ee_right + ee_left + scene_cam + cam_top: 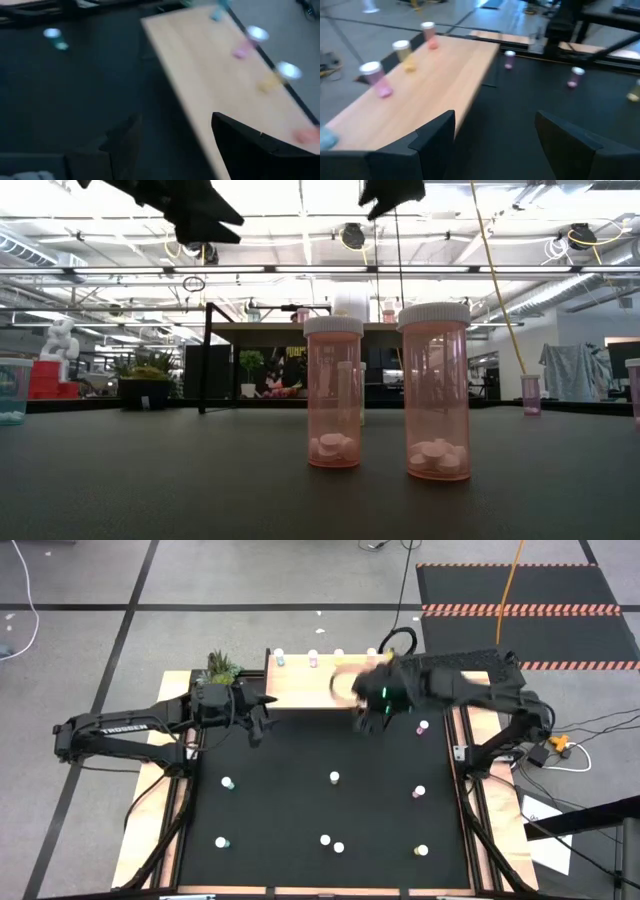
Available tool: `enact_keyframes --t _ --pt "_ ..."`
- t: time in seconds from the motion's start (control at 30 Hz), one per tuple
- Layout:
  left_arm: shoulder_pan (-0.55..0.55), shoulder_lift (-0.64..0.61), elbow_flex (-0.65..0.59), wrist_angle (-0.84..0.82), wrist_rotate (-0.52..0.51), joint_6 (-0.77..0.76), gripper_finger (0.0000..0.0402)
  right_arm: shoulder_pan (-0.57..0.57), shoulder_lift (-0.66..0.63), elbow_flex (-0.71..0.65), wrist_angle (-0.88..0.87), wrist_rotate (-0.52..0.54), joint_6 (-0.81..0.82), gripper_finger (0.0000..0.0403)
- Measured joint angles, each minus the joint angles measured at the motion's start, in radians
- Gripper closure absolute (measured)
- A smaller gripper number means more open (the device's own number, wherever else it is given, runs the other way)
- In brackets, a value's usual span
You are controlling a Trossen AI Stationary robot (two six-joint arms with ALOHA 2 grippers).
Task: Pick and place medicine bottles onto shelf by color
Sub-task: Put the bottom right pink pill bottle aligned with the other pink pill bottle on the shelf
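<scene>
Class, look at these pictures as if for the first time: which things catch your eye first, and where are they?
Two tall pink bottles with white caps stand close to the low camera, white pills lying at their bottoms. From above, the light wooden shelf sits at the far edge of the black mat, a row of small bottles along its back edge. Both arms reach toward it, the left hand and right hand empty.

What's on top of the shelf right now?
On the shelf, four bottles stand along its far edge: blue-tinted, pink, yellow, and another by the right gripper. That arm covers the shelf's right end, so anything there is hidden.
</scene>
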Motion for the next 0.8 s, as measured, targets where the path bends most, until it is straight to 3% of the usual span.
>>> enact_keyframes --t 0.23,0.5,0.63,0.8 --pt "-0.006 0.0 0.0 -0.017 0.155 0.037 0.0128 0.244 0.021 -0.129 0.157 0.153 0.247 0.0167" --pt "-0.12 0.002 0.0 0.001 0.21 -0.004 0.0128 0.42 0.024 -0.253 0.169 0.179 0.535 0.0167" --pt "-0.221 0.014 -0.001 0.035 0.141 -0.034 0.0128 0.49 0.024 -0.265 0.125 0.178 0.593 0.0167" --pt "-0.344 0.055 -0.002 0.177 -0.02 -0.112 0.0128 0.594 0.023 -0.265 0.072 0.175 0.683 0.0167"
